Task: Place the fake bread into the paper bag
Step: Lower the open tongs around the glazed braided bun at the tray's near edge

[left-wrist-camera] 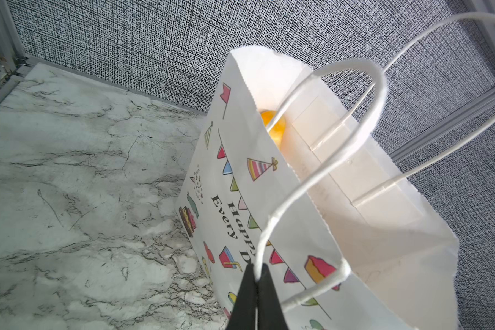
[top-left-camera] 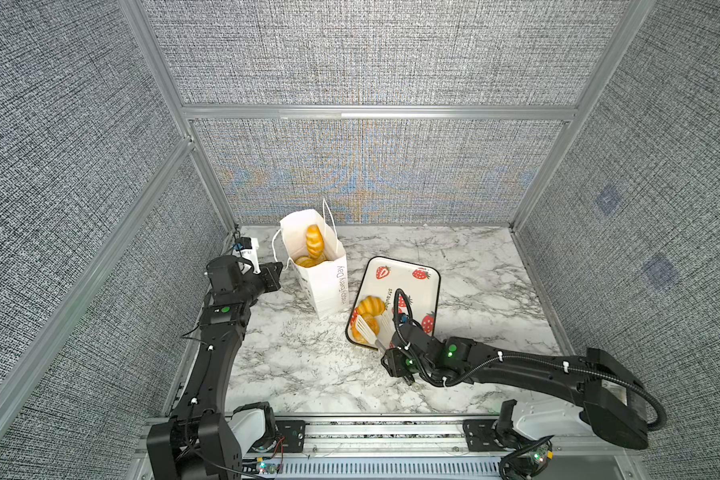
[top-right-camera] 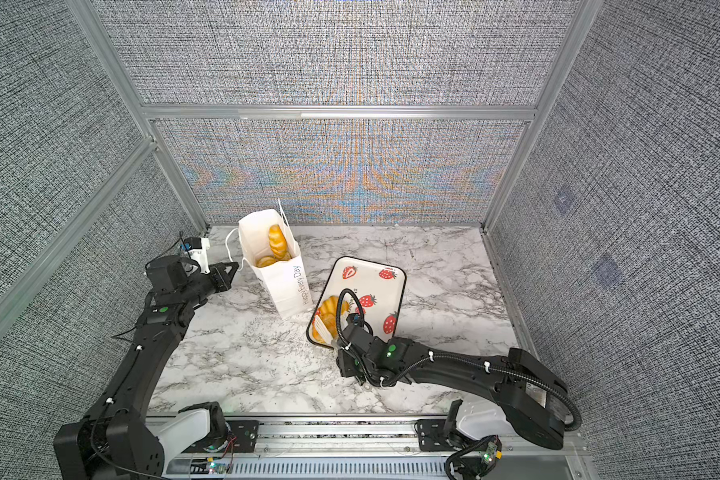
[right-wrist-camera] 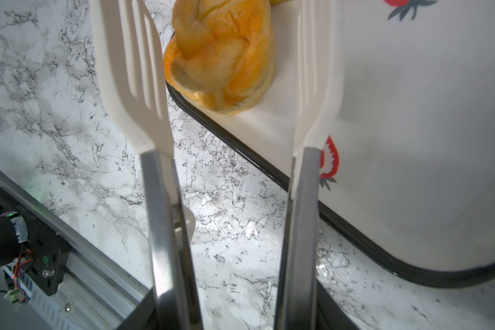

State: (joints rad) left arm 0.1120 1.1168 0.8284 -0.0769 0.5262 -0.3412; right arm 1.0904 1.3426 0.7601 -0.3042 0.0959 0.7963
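Note:
The white paper bag (top-left-camera: 329,286) (top-right-camera: 285,286) (left-wrist-camera: 240,171) stands upright and open at the back left. Golden fake bread (top-left-camera: 314,241) (top-right-camera: 277,241) (left-wrist-camera: 273,123) lies inside it. My left gripper (top-left-camera: 281,268) (top-right-camera: 235,266) (left-wrist-camera: 257,274) is shut on the bag's near cord handle (left-wrist-camera: 283,200). Two more pieces of bread (top-left-camera: 371,307) (top-right-camera: 329,307) (right-wrist-camera: 220,57) rest on the near left end of the strawberry tray (top-left-camera: 416,295) (top-right-camera: 375,286) (right-wrist-camera: 412,114). My right gripper (top-left-camera: 385,351) (right-wrist-camera: 237,320) holds metal tongs with white slotted blades (top-left-camera: 364,326) (right-wrist-camera: 135,71). The blades stand spread on either side of the nearer bread.
The marble table (top-left-camera: 300,374) is closed in by grey fabric walls on three sides. A metal rail (top-left-camera: 391,432) with both arm bases runs along the front edge. The tray's near left corner overhangs no edge and sits just right of the bag.

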